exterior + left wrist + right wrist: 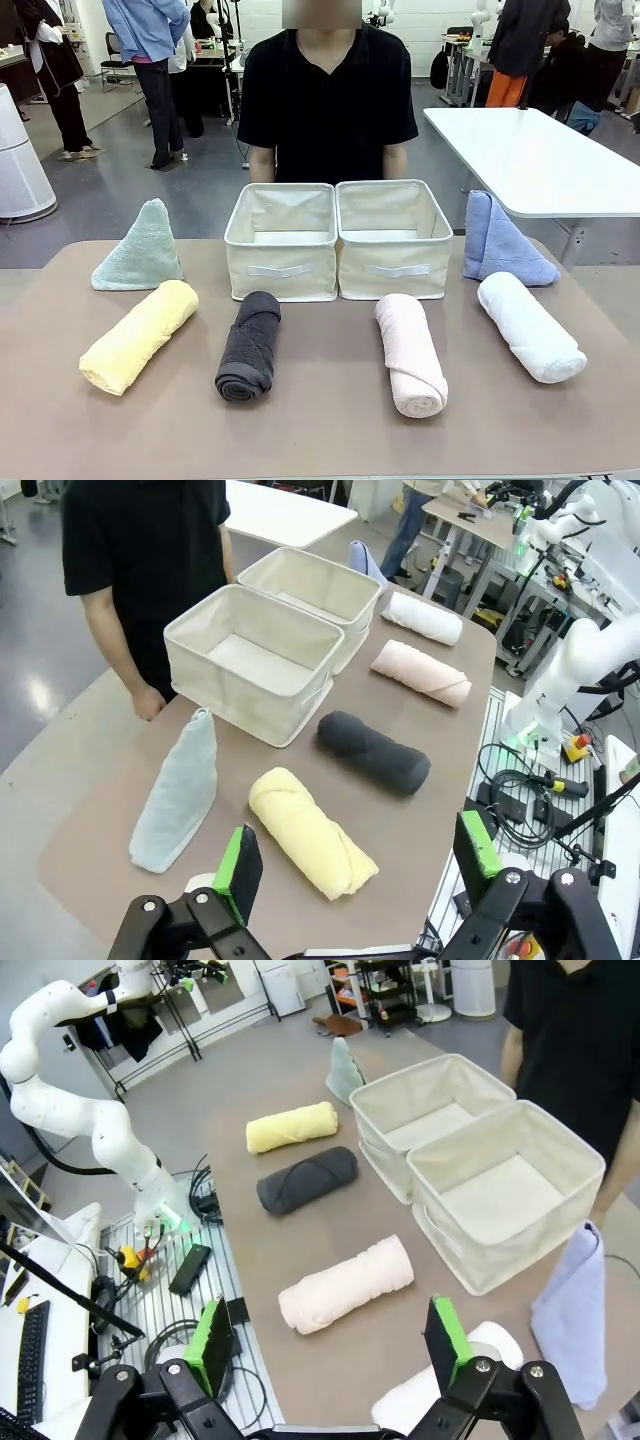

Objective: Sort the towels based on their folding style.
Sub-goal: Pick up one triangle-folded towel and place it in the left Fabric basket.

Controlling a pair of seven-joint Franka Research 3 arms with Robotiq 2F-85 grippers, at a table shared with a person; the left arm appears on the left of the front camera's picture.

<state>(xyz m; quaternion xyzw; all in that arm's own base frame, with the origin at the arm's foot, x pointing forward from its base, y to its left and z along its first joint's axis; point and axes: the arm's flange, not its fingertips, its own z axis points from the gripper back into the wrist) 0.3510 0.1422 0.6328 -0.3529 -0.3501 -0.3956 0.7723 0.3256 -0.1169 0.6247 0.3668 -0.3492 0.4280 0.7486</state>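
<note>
- Four rolls are lying apart in a row across mid-bench (320,430): yellow roll (139,336), grey roll (250,345), pink roll (410,353), white roll (530,326).
- Teal triangle (140,250) and blue triangle (500,245) are standing toward the far corners, probably spaced for single picks.
- Two bins (282,265) are touching at the far edge, likely one per fold.
- Left jaws and right jaws are hanging wide open, holding nothing.
- In the right wrist view, the jaws are partly hiding the white roll.

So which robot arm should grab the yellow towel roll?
Probably the left. The yellow towel roll lies on the robot's left side, just ahead of the open left gripper. The right gripper, also open, hangs nearer the white roll and pink roll.
</note>
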